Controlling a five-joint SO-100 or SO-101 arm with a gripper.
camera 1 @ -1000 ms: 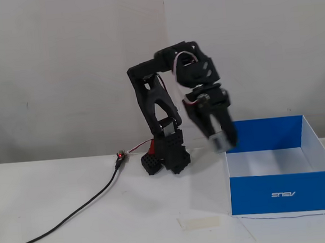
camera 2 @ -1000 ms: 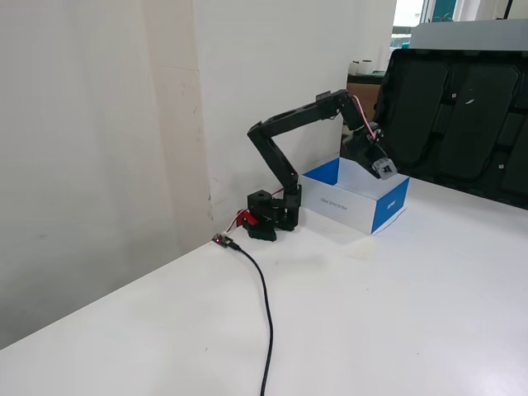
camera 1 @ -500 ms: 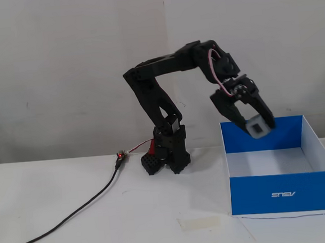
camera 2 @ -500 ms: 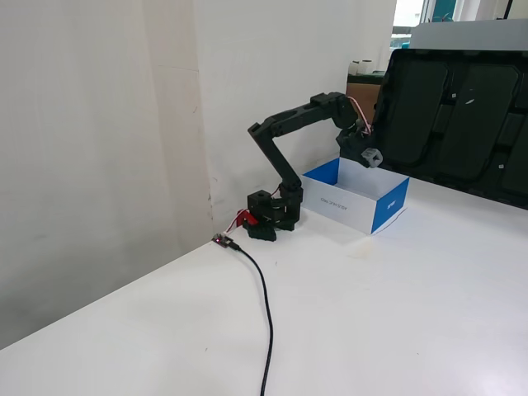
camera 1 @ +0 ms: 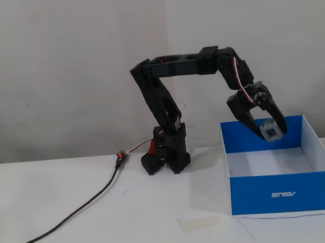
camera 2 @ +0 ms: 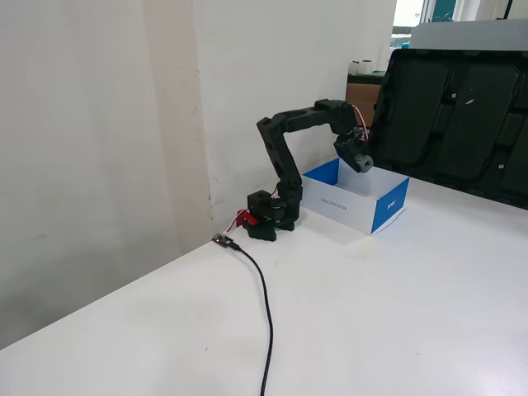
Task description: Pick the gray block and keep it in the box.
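— What does the front-on fixed view show?
— The black arm (camera 1: 166, 98) reaches right from its base, and the gripper (camera 1: 268, 131) pinches the gray block (camera 1: 269, 130) between its fingers, held above the open box (camera 1: 280, 188), over its white inside near the back wall. A black cable (camera 1: 63, 216) trails left across the table (camera 1: 104, 238), and a pale tape strip (camera 1: 200, 222) lies just left of the box front.
— And the side fixed view?
— The arm bends over the blue box (camera 2: 388, 206) by the wall. The gripper (camera 2: 360, 158) hangs over the box's near end; the block shows at its fingertips, and I cannot tell the finger spacing there.
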